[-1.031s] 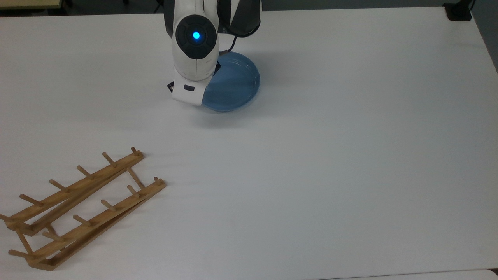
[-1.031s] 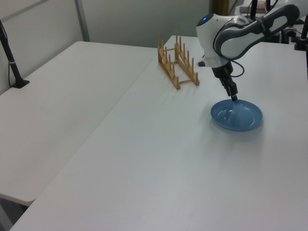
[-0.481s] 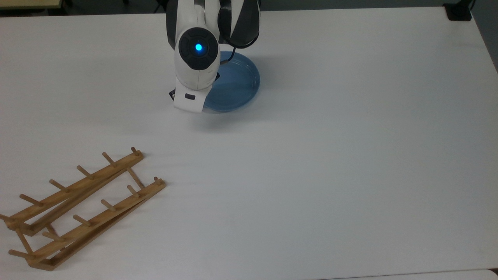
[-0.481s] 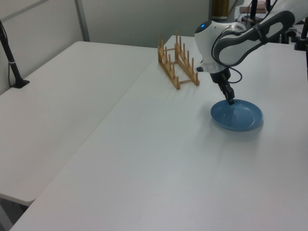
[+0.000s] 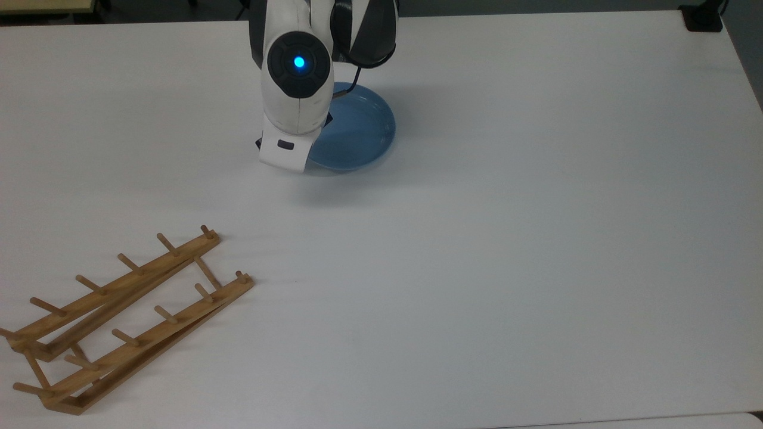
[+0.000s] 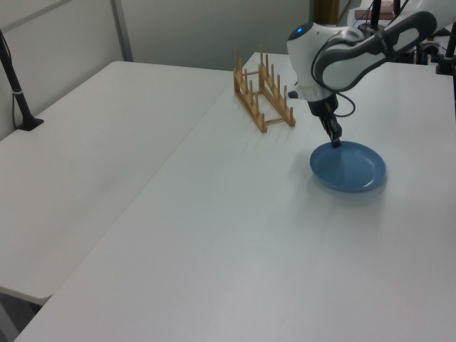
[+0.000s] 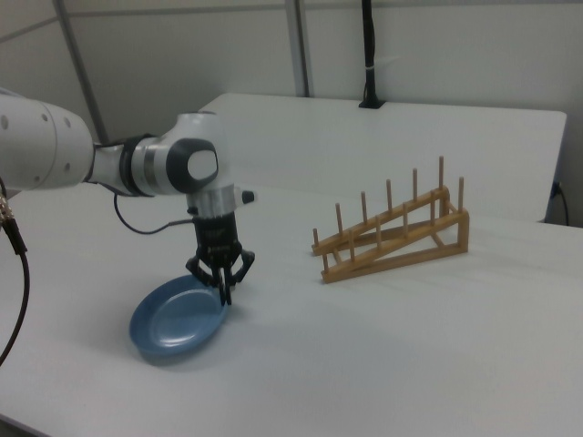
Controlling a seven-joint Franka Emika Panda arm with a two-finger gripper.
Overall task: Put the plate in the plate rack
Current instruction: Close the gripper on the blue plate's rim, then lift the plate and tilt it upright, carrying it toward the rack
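Light-blue and glossy, the plate [image 7: 178, 317] no longer lies flat: in the right view its edge nearest the rack is raised while the far edge looks to rest on the white desk [image 5: 506, 238], and in the left view it sits slightly nearer the arm than half a second ago. Compared with a second ago, when the gripper [image 7: 222, 284] hung above the dish's inner face, it has come down onto the rim on the side toward the plate rack [image 7: 393, 238]. In the right view the fingers [image 7: 228, 273] are drawn close together at the rim, and I judge them clamped on it (the contact itself is too small to see cleanly).

So the grasp looks made and the lift just begun. The tilt is useful, since the dish must stand on edge to slip between the pegs.

The wooden rack has not moved; it stands well apart from the plate, at the top view's lower left, with its rows of upright dowels unoccupied. The arm [image 5: 296, 77] hides the gripped side of the rim in the top view.

What remains, as I judge it, is the whole carry, turning the plate upright, and lowering it between two pegs. A glossy rim held at one side may swing or slip, so the hold is the thing to watch.
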